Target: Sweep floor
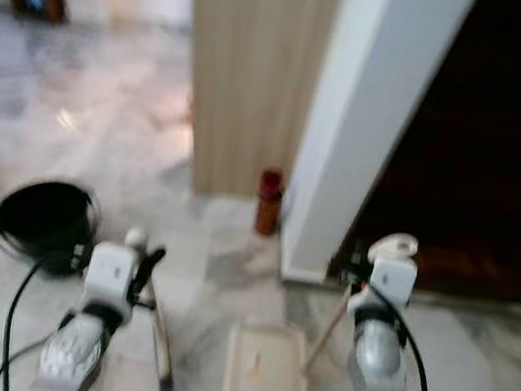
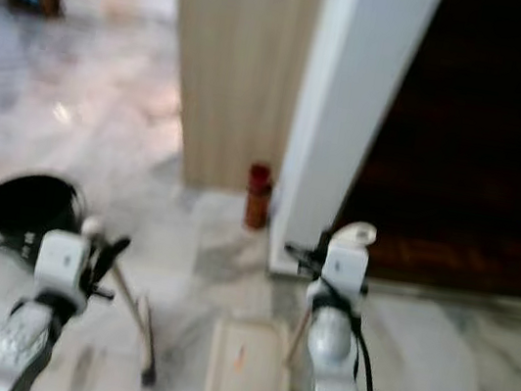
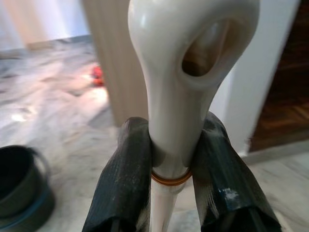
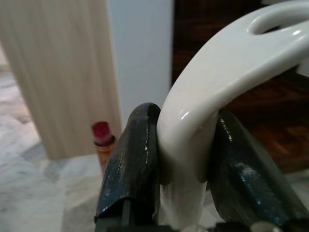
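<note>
Gripping a cream broom handle (image 3: 186,87), the left claw (image 3: 171,169) has both black fingers (image 3: 123,179) pressed against its neck just below the hanging loop. The right claw (image 4: 186,164) is likewise clamped on the curved white dustpan handle (image 4: 227,72). Below and between the two claws, the cream dustpan (image 1: 264,373) lies on the marble floor (image 1: 104,121). Beyond the left claw sits a black bucket (image 1: 44,216); farther ahead, a red bottle (image 1: 269,200) stands beside the white pillar (image 1: 366,123).
</note>
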`<state>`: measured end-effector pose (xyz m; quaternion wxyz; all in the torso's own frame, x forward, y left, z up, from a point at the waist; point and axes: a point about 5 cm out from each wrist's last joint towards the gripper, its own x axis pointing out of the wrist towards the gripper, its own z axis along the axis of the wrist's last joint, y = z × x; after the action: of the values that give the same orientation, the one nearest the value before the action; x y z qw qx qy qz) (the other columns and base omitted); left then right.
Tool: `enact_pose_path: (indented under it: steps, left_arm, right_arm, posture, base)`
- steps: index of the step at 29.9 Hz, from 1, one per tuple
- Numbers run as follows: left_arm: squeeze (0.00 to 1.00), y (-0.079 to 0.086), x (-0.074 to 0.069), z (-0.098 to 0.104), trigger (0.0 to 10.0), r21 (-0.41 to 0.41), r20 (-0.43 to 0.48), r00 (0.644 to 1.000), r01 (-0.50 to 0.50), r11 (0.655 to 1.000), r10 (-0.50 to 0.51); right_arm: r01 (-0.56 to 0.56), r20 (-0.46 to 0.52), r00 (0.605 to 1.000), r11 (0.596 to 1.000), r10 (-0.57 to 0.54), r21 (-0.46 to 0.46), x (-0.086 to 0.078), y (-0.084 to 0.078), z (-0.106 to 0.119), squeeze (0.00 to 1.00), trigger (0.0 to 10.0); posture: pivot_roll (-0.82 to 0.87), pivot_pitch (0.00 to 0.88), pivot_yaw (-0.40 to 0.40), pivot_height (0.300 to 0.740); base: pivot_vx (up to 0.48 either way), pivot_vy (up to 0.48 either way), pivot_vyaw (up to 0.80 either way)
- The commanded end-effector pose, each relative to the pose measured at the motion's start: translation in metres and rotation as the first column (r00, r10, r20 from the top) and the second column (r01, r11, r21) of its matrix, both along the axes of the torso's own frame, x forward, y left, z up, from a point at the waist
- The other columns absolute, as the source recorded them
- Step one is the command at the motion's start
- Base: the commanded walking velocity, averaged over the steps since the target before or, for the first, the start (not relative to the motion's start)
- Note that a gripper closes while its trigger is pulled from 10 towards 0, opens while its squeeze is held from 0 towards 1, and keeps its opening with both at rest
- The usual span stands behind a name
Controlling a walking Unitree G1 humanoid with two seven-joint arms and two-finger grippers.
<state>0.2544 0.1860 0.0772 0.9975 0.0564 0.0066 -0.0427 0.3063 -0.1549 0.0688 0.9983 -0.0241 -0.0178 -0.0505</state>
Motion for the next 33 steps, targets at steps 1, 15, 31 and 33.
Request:
enact_pose_path:
  steps: [1, 15, 31, 33]
  left_arm:
    - [0.0, -0.0021, 0.0034, 0.0096, 10.0, -0.003, 0.054, 0.999, 0.009, 1.0, -0.009]
    - [0.0, -0.0043, 0.0037, 0.0078, 10.0, 0.012, 0.046, 0.999, 0.012, 1.0, -0.012]
    - [0.0, -0.0047, 0.005, 0.0067, 10.0, 0.043, 0.043, 0.999, 0.021, 0.999, -0.022]
    - [0.0, -0.0046, 0.0053, 0.0069, 10.0, 0.045, 0.044, 0.999, 0.021, 0.999, -0.023]
  right_arm:
    - [-0.01, 0.056, 0.998, 1.0, 0.01, -0.013, 0.0067, 0.0014, 0.0133, 0.0, 10.0]
    - [-0.015, 0.055, 0.998, 1.0, 0.016, -0.017, 0.0075, 0.0027, 0.0137, 0.0, 10.0]
    - [-0.013, 0.057, 0.998, 1.0, 0.014, -0.021, 0.0092, 0.0029, 0.0148, 0.0, 10.0]
    - [-0.011, 0.058, 0.998, 1.0, 0.012, -0.02, 0.0094, 0.0027, 0.0152, 0.0, 10.0]
  posture:
    - [0.15, 0.029, -0.016, 0.74]
    - [0.15, 0.029, -0.022, 0.74]
    - [0.15, 0.025, -0.018, 0.74]
    - [0.15, 0.024, -0.017, 0.74]
  base:
    - [0.0, 0.0, -0.8]
    - [0.0, 0.0, -0.8]
    - [0.0, -0.072, -0.8]
    - [0.0, 0.0, -0.8]
